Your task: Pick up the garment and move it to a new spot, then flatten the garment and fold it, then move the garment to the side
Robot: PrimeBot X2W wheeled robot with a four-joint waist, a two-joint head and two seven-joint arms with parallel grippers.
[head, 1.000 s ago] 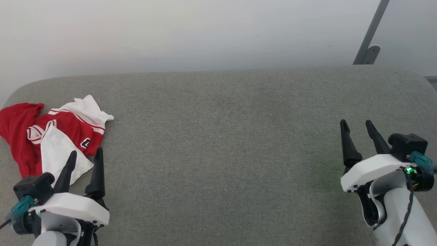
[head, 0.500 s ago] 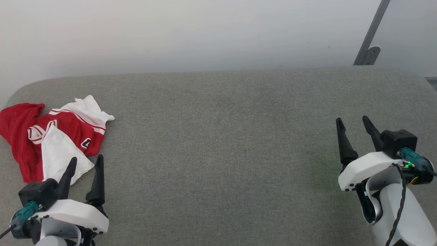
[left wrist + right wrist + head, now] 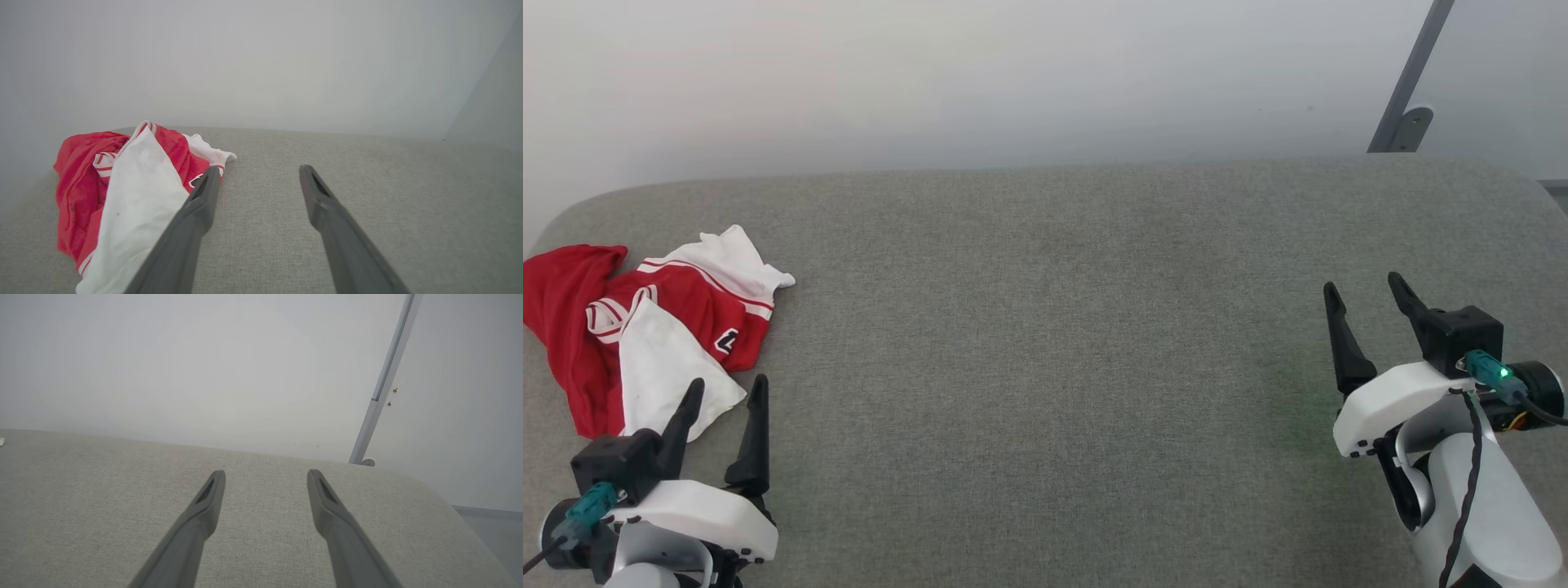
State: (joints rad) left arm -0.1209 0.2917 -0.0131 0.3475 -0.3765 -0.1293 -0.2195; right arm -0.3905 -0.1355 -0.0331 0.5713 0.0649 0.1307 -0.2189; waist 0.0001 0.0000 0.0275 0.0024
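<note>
The garment (image 3: 678, 302), a red T-shirt with white sleeves and striped trim, lies crumpled at the far left of the grey padded surface (image 3: 1045, 367). In the left wrist view the garment (image 3: 122, 196) sits left of the fingers, with a white sleeve reaching toward the camera. My left gripper (image 3: 727, 384) hovers open just in front of the garment's near white sleeve, with nothing between its fingers. My right gripper (image 3: 1364, 282) stands open and empty far to the right, over bare fabric. In the right wrist view my right gripper (image 3: 265, 471) points across the surface toward the wall.
A white wall rises behind the padded surface's rounded back edge. A grey metal post (image 3: 1409, 77) with a bracket leans at the back right. The surface's right edge drops to the floor (image 3: 490, 526).
My left gripper has drawn back slightly toward the near edge, away from the garment. My right gripper has shifted a little left and turned. The garment has not moved.
</note>
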